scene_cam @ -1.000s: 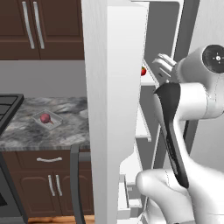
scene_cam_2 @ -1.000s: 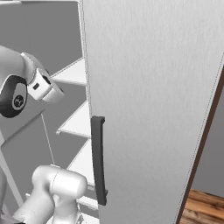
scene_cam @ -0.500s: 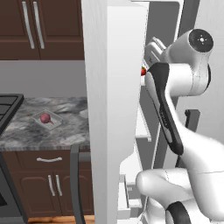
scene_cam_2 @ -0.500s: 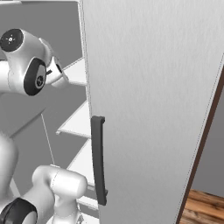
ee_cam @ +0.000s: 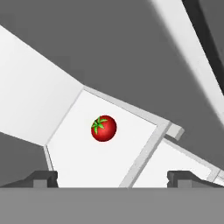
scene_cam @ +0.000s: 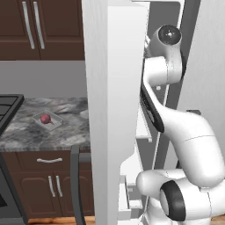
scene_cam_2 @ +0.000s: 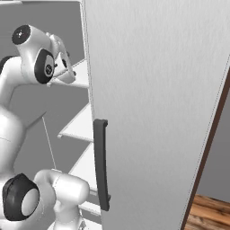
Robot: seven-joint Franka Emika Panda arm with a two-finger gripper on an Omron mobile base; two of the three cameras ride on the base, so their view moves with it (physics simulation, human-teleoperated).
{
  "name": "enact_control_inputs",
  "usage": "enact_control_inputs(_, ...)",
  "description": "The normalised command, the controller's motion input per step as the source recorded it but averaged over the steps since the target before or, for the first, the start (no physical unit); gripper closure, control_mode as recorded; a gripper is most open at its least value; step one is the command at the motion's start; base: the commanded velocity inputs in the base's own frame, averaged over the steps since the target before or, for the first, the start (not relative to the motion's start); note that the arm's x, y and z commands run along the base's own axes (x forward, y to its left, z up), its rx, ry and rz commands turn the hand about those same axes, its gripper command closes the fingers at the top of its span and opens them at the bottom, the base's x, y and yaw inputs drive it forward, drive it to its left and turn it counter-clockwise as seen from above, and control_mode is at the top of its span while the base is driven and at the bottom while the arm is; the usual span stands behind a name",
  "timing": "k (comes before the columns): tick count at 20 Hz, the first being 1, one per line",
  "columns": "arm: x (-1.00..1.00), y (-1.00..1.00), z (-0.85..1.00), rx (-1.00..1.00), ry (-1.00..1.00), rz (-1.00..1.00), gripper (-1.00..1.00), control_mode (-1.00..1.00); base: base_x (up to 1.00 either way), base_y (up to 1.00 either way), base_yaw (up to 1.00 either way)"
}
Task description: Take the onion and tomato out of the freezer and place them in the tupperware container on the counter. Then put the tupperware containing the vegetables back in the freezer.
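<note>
A glossy red tomato (ee_cam: 103,128) with a green calyx sits alone on a white shelf inside the freezer (scene_cam: 115,110), whose tall pale door (scene_cam_2: 152,108) with a dark bar handle stands open. On the grey-and-white marbled bench (scene_cam: 70,125) beside the freezer, the dull pinkish-red onion (scene_cam: 45,118) rests in the shallow, pale translucent container (scene_cam: 54,117), which lies flat near the bench's left end, well apart from the freezer.
</note>
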Motion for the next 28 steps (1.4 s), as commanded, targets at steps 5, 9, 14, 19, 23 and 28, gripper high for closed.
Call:
enact_control_inputs(5,0.83,0.0,0.0,0.09,0.08,-0.11,-1.0,-1.0,0.0,0.0,0.0)
enact_control_inputs(9,0.75,0.0,0.0,0.13,0.09,-0.08,-1.0,-1.0,0.0,0.0,0.0)
enact_control_inputs(14,0.69,0.0,-0.03,0.08,0.08,-0.1,-1.0,-1.0,0.0,0.0,0.0)
enact_control_inputs(19,0.36,0.0,-0.09,0.02,0.06,-0.14,-1.0,-1.0,0.0,0.0,0.0)
enact_control_inputs(23,0.15,0.0,-0.07,0.02,0.07,-0.19,-1.0,-1.0,0.0,0.0,0.0)
enact_control_inputs(28,0.19,0.0,-0.07,0.03,0.11,-0.23,-1.0,-1.0,0.0,0.0,0.0)
